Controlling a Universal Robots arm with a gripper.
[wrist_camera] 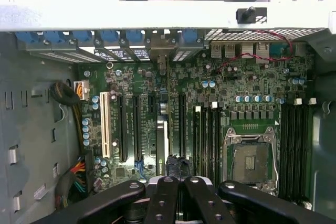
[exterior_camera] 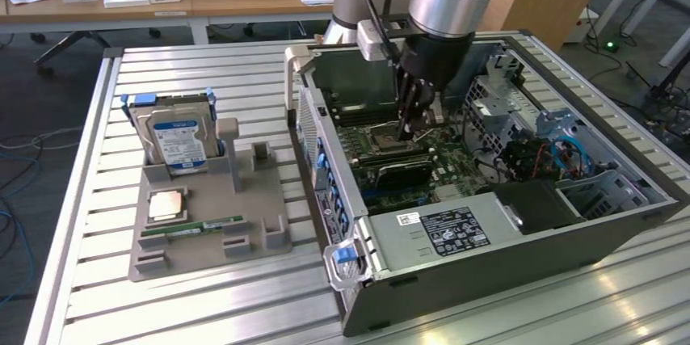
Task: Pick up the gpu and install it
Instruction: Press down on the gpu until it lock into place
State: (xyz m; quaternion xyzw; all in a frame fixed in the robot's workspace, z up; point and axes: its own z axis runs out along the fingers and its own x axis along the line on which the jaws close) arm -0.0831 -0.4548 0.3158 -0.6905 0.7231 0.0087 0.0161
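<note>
The gpu [exterior_camera: 397,172] stands on edge in a motherboard slot inside the open computer case [exterior_camera: 603,224], dark heatsink face outward. In the wrist view the gpu [wrist_camera: 160,145] is a thin edge-on strip running from the rear brackets toward me. My gripper [exterior_camera: 408,125] hangs inside the case just above the card and the CPU socket [exterior_camera: 380,132], its fingers drawn together. The gripper's black linkages [wrist_camera: 176,167] converge over the motherboard beside the card's near end. Nothing shows between the fingers.
A grey parts holder [exterior_camera: 205,232] at the exterior view's left carries a blue-labelled hard drive [exterior_camera: 178,145], a CPU [exterior_camera: 165,204] and a RAM stick [exterior_camera: 194,227]. Drive cages and cables [exterior_camera: 539,151] crowd the case's far side. The power supply [exterior_camera: 453,232] fills its near end.
</note>
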